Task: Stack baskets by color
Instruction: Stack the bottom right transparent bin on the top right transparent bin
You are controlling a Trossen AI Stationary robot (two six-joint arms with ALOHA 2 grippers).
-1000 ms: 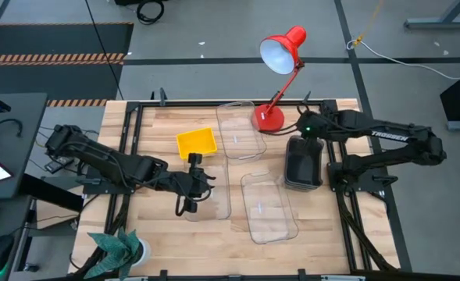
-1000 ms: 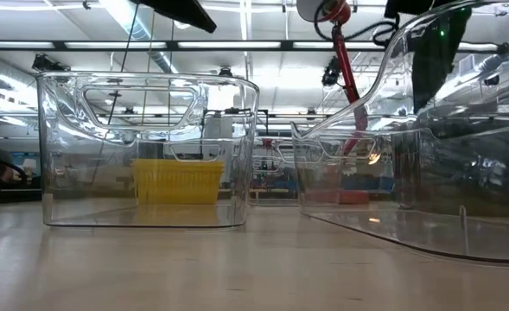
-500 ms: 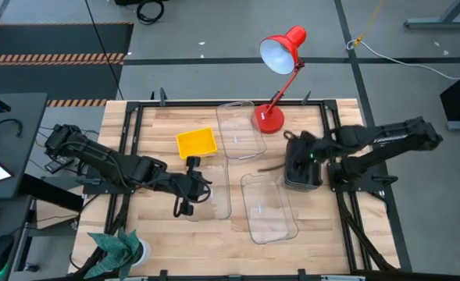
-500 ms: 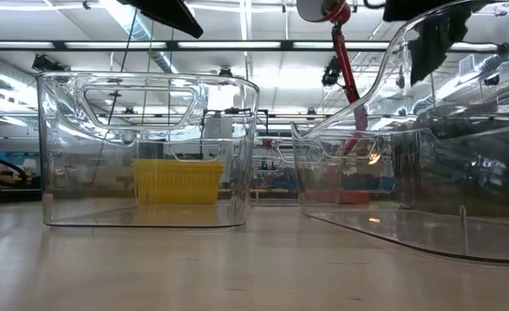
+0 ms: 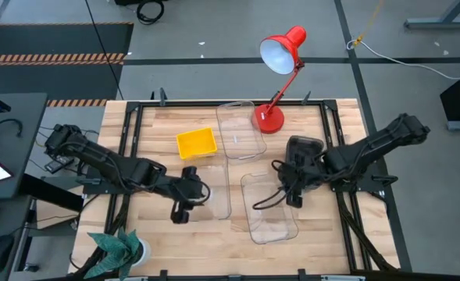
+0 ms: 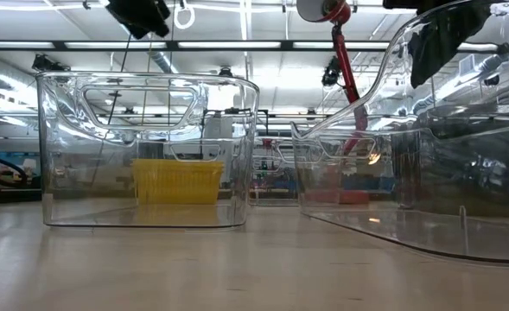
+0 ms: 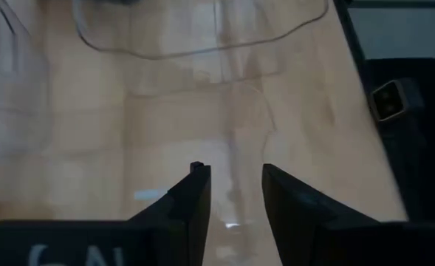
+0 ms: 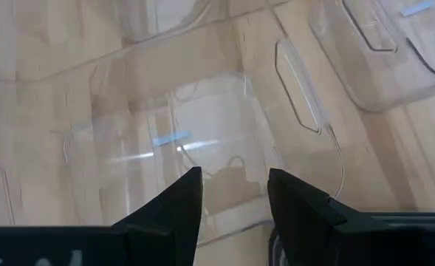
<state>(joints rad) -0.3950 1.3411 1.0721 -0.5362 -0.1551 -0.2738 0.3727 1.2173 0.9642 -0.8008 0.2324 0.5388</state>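
Right gripper (image 5: 290, 192), fingers spread and empty, hovers over the clear basket (image 5: 269, 206) near the table's front edge, apparently lining up a rim grasp; left gripper (image 5: 180, 209), fingers parted, is moving and turning by another clear basket (image 5: 216, 191).

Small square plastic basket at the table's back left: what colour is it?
Bright yellow. The small square plastic basket shows best in the high view; the low view sees it only through a clear bin.

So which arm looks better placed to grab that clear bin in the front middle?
Probably the right. Its gripper hangs at that clear bin's near edge, fingers open above it. The left gripper is over another clear bin.
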